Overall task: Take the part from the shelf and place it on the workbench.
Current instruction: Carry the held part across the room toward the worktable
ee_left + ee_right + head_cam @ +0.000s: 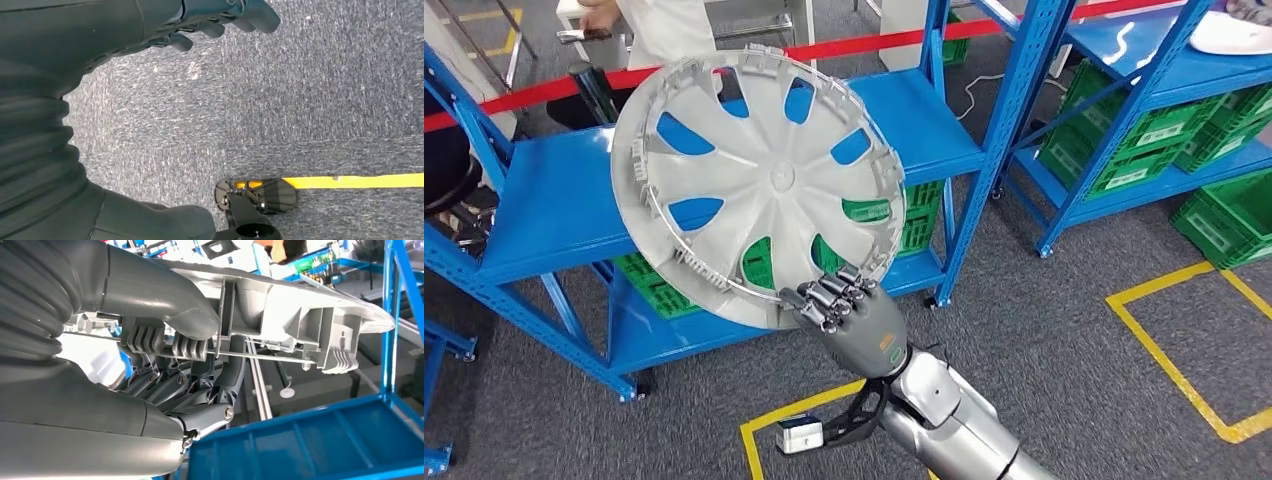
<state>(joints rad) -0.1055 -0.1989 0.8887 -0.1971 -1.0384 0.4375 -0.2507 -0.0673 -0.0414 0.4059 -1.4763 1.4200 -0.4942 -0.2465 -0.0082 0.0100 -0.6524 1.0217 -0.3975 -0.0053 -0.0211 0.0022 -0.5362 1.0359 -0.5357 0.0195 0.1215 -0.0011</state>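
Observation:
A large silver-grey wheel cover (pixel 759 180) with curved spokes is lifted in the air in front of the blue shelf (pixel 554 205), tilted toward me with its clipped back side facing me. My right hand (pixel 849 315) grips its lower rim, fingers curled over the edge. In the right wrist view the thumb (pixel 150 287) presses on one side of the rim (pixel 280 305) and the darker fingers (pixel 200 390) wrap the other side. My left hand (pixel 220 20) hangs over grey carpet, fingers loosely curled, holding nothing.
The blue shelf rack's uprights (pixel 994 140) stand right of the cover, with green crates (pixel 919 215) on its lower level. A second blue rack (pixel 1164 70) with green crates (pixel 1234 215) stands at right. A person (pixel 654 30) stands behind red tape (pixel 864 45). Yellow floor lines (pixel 1174 370) mark the carpet.

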